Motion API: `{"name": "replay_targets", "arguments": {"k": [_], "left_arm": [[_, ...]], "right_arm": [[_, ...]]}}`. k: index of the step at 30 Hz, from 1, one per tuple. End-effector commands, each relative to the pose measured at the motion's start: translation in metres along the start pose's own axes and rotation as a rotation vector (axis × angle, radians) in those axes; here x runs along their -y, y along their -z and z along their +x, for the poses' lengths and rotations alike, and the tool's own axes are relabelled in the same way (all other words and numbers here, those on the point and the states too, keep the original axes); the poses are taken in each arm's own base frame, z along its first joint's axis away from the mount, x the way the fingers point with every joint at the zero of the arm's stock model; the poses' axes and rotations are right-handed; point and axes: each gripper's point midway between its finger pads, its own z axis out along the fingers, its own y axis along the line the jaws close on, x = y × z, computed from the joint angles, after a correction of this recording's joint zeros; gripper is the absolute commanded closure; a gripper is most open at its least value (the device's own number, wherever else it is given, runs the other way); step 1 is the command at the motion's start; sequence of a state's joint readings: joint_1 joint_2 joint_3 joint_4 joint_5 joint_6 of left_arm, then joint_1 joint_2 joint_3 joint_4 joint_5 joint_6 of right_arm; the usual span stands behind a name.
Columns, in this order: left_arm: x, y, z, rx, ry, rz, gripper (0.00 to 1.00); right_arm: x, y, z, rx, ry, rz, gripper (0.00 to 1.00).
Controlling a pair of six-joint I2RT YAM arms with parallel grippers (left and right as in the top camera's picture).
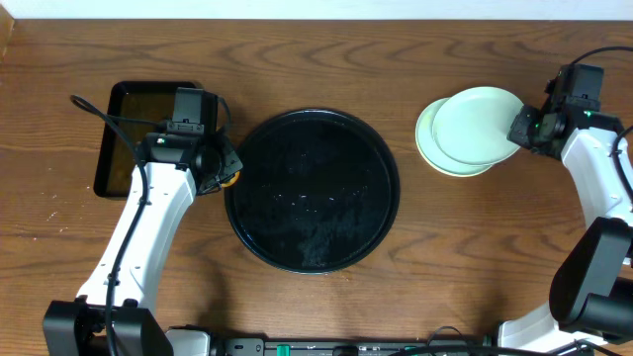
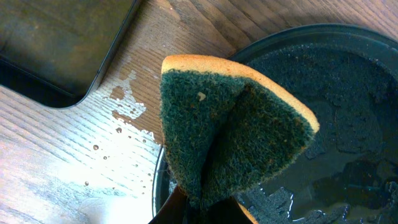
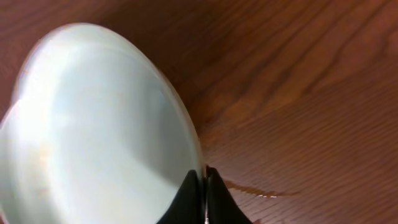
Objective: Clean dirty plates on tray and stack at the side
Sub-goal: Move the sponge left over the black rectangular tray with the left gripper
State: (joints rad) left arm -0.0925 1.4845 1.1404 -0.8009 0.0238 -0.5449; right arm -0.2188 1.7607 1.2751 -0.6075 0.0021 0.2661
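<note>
Where top plate (image 1: pixel 477 124) overlaps, plates beneath (image 1: pixel 431 148) mostly hidden; count unclear.

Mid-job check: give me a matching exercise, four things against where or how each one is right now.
Things:
1 sponge
2 top plate
3 round tray
4 rectangular tray

States:
A wet, no plates on it
B pinched at its rim by the right gripper
C far left in the overhead view
D folded in the left gripper

Pairs: 1-D, 2-B, 3-A, 4-C
</note>
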Motion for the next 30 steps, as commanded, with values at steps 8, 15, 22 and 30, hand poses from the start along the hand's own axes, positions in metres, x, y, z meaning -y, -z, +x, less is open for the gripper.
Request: {"name": "replay_targets", "arguments": {"k": [8,15,22,30], "left_arm": [[-0.002,-0.005,0.002,-0.011,-0.009,-0.010,0.92],[0.001,-0.005,-0.002,0.007,-0.021,0.002,0.92],[0.006,0.001,-0.050,0.215,-0.106,-0.006,0.92],[-0.036,0.012,-0.108,0.411,0.012,-0.108,0.92]], "right_arm": [[-0.031,-0.001,0.018,-0.051,-0.036,-0.113,0.55],[-0.107,0.012,0.049,-0.137,0.106,-0.361,0.44],[-0.201,0.033,0.111,-0.184,0.367,-0.483,0.26],[-0.269,0.053,0.157,-0.059,0.510,-0.439,0.01]]}}
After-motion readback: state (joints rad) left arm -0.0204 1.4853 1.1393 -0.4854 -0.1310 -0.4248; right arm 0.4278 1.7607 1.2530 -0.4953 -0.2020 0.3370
